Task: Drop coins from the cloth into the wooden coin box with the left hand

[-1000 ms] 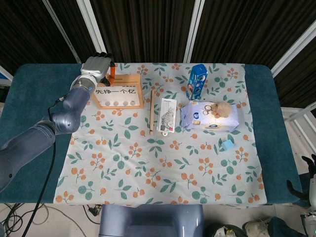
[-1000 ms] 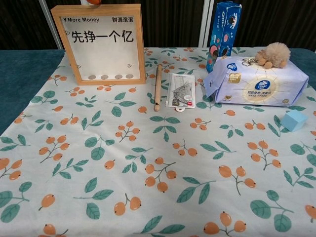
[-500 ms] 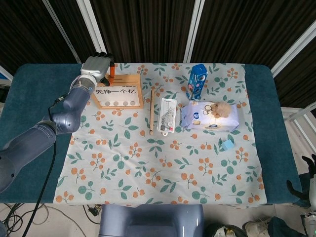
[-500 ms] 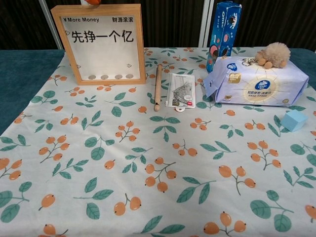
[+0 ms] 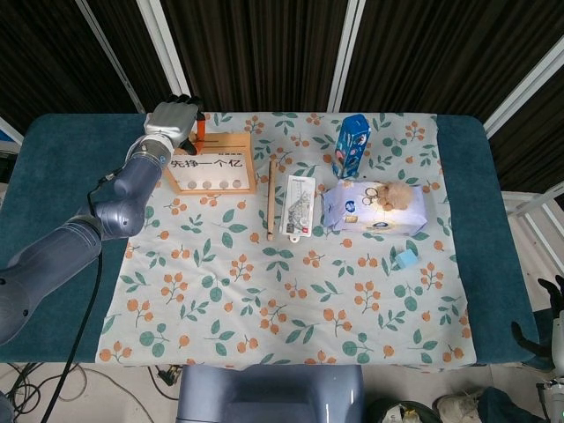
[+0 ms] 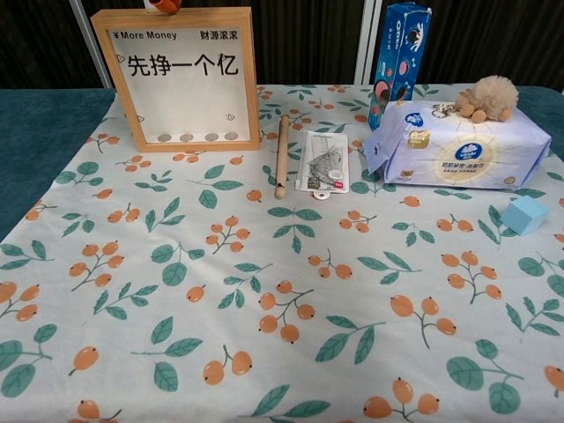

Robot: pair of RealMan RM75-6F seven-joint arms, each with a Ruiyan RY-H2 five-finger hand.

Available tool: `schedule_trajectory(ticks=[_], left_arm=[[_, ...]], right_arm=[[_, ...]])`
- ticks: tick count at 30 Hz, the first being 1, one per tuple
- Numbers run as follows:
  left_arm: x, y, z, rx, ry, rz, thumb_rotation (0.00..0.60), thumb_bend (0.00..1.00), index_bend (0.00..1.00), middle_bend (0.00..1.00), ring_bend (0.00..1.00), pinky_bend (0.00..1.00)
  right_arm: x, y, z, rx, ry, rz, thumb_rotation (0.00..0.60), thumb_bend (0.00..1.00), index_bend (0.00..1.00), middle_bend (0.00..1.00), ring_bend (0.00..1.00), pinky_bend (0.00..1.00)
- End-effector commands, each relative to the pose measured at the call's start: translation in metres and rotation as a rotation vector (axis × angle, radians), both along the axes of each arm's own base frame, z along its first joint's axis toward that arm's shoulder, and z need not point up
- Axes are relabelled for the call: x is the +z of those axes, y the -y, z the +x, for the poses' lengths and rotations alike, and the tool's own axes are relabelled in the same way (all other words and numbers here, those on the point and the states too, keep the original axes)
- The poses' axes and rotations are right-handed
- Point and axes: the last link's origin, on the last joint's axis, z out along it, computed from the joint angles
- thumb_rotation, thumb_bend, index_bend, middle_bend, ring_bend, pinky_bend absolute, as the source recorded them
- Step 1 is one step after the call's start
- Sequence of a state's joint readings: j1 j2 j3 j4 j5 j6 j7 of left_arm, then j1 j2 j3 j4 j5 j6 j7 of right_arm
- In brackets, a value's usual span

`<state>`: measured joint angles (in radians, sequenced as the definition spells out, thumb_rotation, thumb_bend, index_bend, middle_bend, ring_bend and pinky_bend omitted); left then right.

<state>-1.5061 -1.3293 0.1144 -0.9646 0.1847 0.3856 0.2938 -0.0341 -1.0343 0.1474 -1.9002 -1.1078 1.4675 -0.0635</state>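
The wooden coin box (image 5: pixel 210 164) stands upright at the cloth's far left, and its window shows several coins (image 6: pixel 194 137) lying in a row at the bottom. My left hand (image 5: pixel 174 115) hovers over the box's top rear edge, with an orange object in its fingers down at the rim. The chest view catches only part of that object (image 6: pixel 163 4) above the frame (image 6: pixel 247 79). Whether a coin sits between the fingers is hidden. My right hand (image 5: pixel 553 304) hangs off the table's right side, only dark spread fingers showing, with nothing in them.
On the floral cloth (image 5: pixel 291 291) lie a wooden stick (image 5: pixel 270 204), a packaged card (image 5: pixel 297 204), a blue carton (image 5: pixel 351 146), a tissue pack (image 5: pixel 374 208) with a plush ball (image 5: pixel 397 195) on top, and a small blue block (image 5: pixel 405 259).
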Motion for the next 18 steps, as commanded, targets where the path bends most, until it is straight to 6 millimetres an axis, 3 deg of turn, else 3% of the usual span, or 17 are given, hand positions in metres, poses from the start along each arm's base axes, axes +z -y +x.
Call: schedule_trajectory(ticks=[1, 18], left_arm=[[-0.0006, -0.0001, 0.0005, -0.001, -0.001, -0.001, 0.600, 0.35, 0.57, 0.07, 0.00, 0.00], [0.0007, -0.0002, 0.0028, -0.004, -0.004, 0.002, 0.600, 0.35, 0.55, 0.07, 0.00, 0.00]], right_arm=[[0.0001, 0.0001, 0.0000, 0.000, 0.000, -0.001, 0.600, 0.37, 0.17, 0.05, 0.00, 0.00], [0.0002, 0.0000, -0.0001, -0.001, 0.001, -0.001, 0.600, 0.37, 0.17, 0.05, 0.00, 0.00]])
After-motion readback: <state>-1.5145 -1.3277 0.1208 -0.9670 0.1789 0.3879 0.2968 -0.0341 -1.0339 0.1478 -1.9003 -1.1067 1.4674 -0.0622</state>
